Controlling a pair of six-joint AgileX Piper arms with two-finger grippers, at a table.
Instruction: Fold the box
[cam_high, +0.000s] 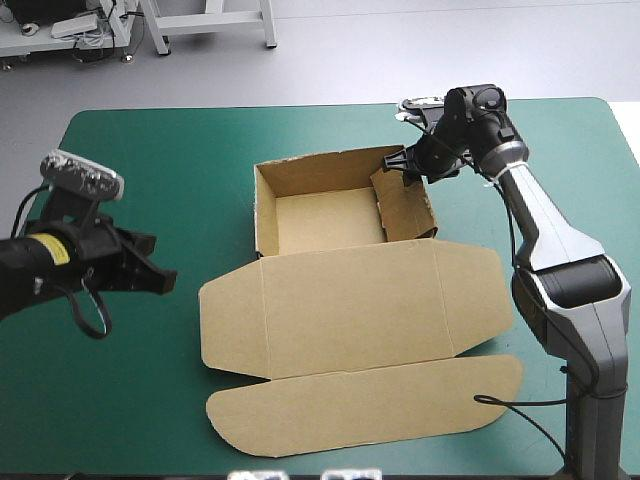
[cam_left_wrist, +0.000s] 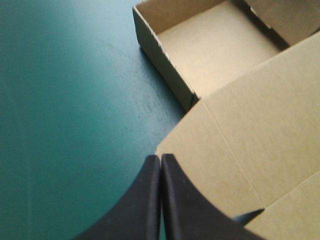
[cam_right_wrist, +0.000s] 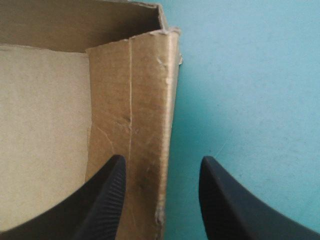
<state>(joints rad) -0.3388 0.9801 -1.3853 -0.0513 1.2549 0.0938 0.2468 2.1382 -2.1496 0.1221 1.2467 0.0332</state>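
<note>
left side first: the left gripper (cam_high: 160, 278) hangs low over the teal-green cover (cam_high: 140, 150), near the lid's left flap, and its black fingers (cam_left_wrist: 145, 200) are pressed together into one point. there's a yellow label (cam_high: 50, 251) on that arm, print too small to read. the left wrist view puts the fingertips right by the flap's corner; i can't tell whether they touch the board.

centre now: the box (cam_high: 330, 220) stands mid-table as an open tray with its walls up, set toward the far edge. the lid (cam_high: 360, 300) lies flat on the cover toward the near edge, with a side flap at each end and a long rounded flap nearest the robot.

over to the right: the right gripper (cam_high: 408, 165) is down at the tray's far right corner, fingers spread. they straddle the right wall (cam_right_wrist: 145, 100), one finger inside the tray, the other outside over the cover. that wall leans inward, and its top corner is frayed.
</note>
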